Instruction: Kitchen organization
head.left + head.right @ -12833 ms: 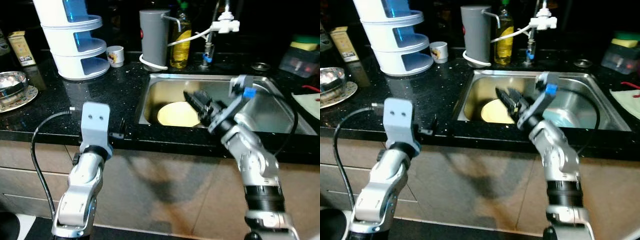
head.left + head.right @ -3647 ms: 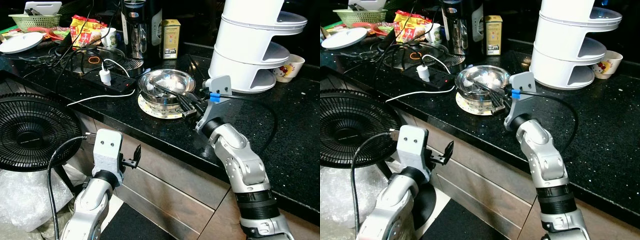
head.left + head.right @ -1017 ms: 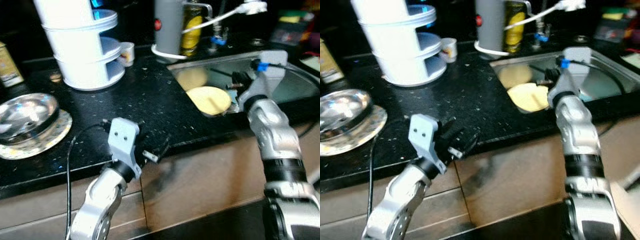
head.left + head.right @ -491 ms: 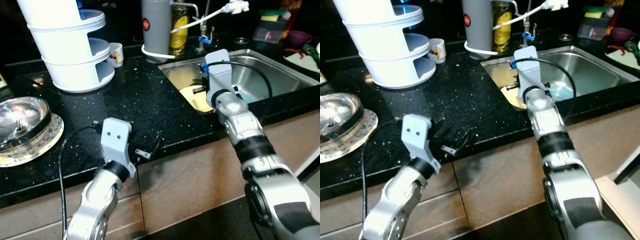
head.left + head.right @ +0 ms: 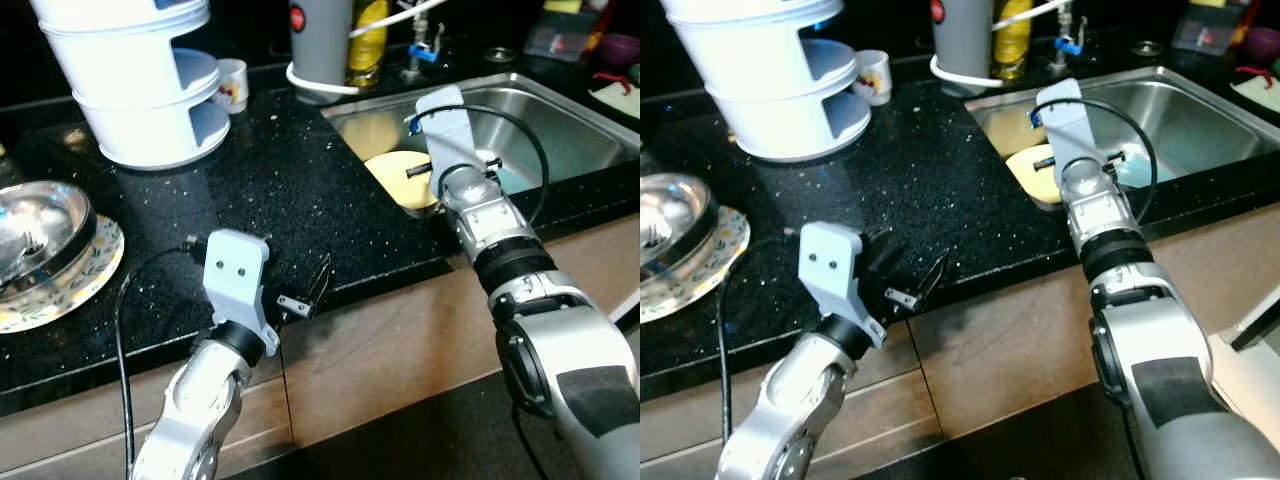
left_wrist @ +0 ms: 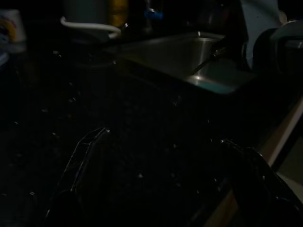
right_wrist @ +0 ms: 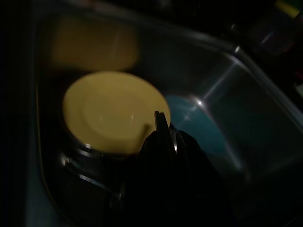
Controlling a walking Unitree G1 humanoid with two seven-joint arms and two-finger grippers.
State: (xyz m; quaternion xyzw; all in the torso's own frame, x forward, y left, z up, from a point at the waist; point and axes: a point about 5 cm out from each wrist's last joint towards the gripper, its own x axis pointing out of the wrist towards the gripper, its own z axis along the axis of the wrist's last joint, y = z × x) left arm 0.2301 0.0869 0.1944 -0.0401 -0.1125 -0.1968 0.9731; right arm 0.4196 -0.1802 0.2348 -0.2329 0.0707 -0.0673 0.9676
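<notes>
At the near edge of the black speckled surface (image 5: 300, 190), the left gripper (image 5: 312, 290) hovers with its fingers spread apart and nothing between them. To the right, the right gripper (image 7: 165, 127) reaches over the rim of the steel sink (image 5: 560, 110), its fingers pressed together with nothing seen between them, their tips above the near edge of a round, pale yellow plate (image 5: 400, 175). The plate lies flat in the sink's left part, plain and smooth with a shallow centre, and a blue dish (image 7: 201, 127) lies just beside it. On the far left a steel bowl (image 5: 35, 225) sits on a patterned plate (image 5: 70, 280). Farther back stand a white tiered rack (image 5: 140, 90), a small printed cup (image 5: 232, 82), a grey canister (image 5: 320, 40) and a yellow bottle (image 5: 368, 40).
</notes>
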